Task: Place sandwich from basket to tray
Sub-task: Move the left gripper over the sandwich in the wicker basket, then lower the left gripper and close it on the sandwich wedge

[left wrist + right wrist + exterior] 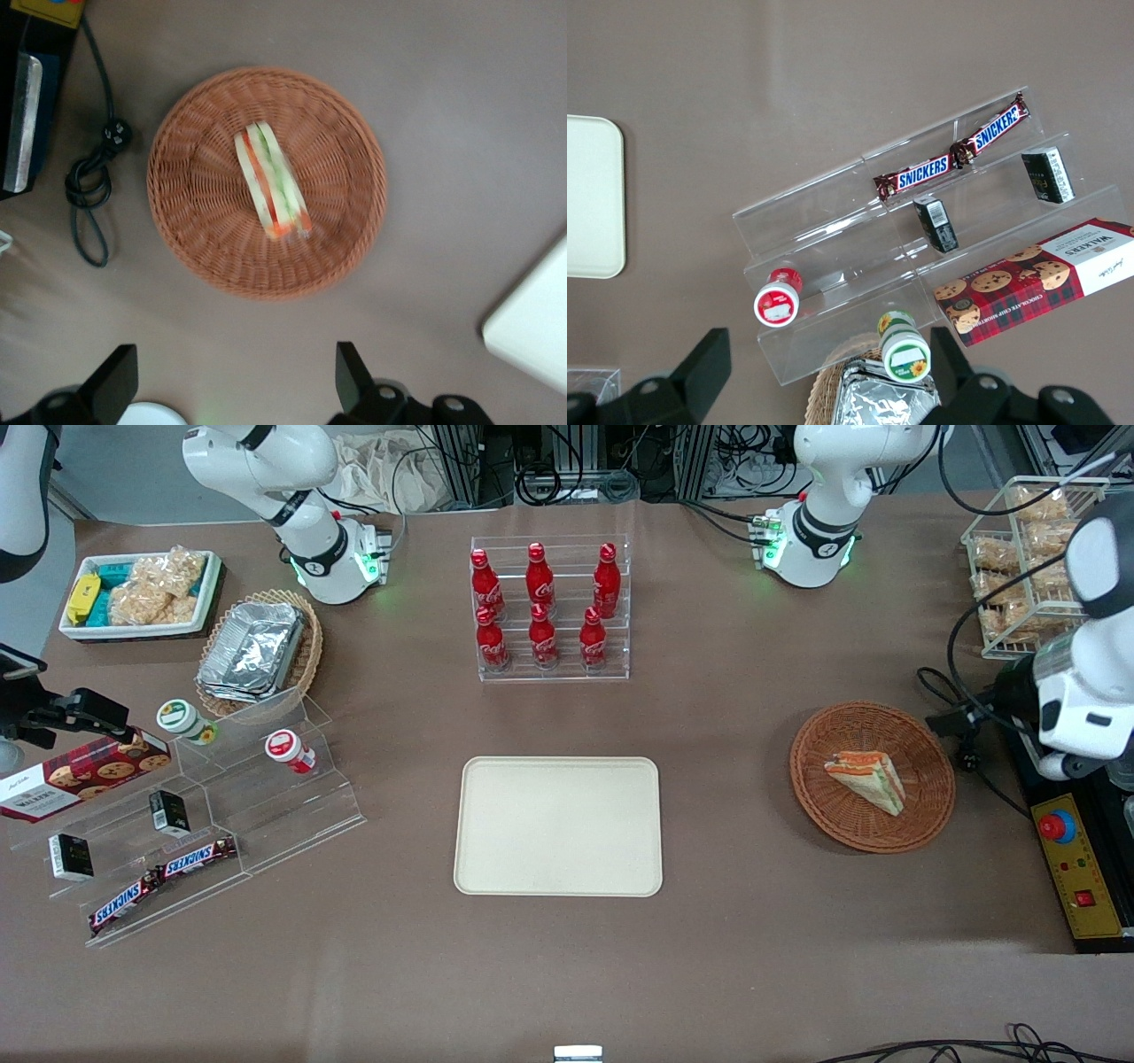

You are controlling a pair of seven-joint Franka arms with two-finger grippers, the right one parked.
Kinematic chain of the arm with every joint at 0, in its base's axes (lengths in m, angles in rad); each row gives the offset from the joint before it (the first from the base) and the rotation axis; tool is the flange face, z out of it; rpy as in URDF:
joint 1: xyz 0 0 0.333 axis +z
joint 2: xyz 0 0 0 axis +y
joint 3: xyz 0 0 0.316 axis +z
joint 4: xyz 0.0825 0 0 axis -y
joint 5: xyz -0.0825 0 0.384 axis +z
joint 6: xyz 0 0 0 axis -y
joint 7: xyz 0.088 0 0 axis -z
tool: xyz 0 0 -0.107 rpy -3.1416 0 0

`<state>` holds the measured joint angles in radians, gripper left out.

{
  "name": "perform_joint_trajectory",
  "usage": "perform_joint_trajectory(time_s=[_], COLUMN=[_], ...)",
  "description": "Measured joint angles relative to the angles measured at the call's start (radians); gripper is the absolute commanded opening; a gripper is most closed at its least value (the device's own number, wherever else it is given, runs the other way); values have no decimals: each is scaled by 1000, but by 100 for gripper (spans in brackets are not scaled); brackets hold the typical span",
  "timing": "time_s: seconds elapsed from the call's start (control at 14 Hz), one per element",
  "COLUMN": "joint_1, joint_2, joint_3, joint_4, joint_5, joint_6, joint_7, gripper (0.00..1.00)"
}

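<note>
The sandwich (866,779), a wedge of white bread with orange and green layers, lies in the round reddish-brown basket (842,815) toward the working arm's end of the table. The cream tray (558,825) sits bare at mid-table, beside the basket. My gripper (966,722) hovers above the table just outside the basket's rim, on the side away from the tray. In the left wrist view the gripper (235,381) is open with nothing between its fingers, and the sandwich (273,190) rests on edge in the basket (204,221). A corner of the tray (532,328) shows too.
A coiled black cable and plug (966,762) lie by the basket, near a yellow control box (1076,868). A wire rack of snack bags (1028,558) stands close to the arm. A clear rack of red bottles (549,611) stands farther from the camera than the tray.
</note>
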<state>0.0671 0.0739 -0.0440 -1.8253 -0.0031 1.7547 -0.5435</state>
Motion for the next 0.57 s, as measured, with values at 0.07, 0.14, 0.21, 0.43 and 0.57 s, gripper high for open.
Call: perform_joint_trajectory(time_s=[0.07,0.14,0.21,0.43,0.57], joint_1=[0,-1,-2,-3,-3], joint_2=[7,18,34,109,142], joint_3=[-1,-3,-4,-3,-1], joint_4=[-59,-109,-148,-201,-244], joint_5=[9,14,17,25,50], joint_6=[68,126,173,282,373], joint_7=[-64,-124,-177,-289,-326], gripper=[100,100,100,100,100])
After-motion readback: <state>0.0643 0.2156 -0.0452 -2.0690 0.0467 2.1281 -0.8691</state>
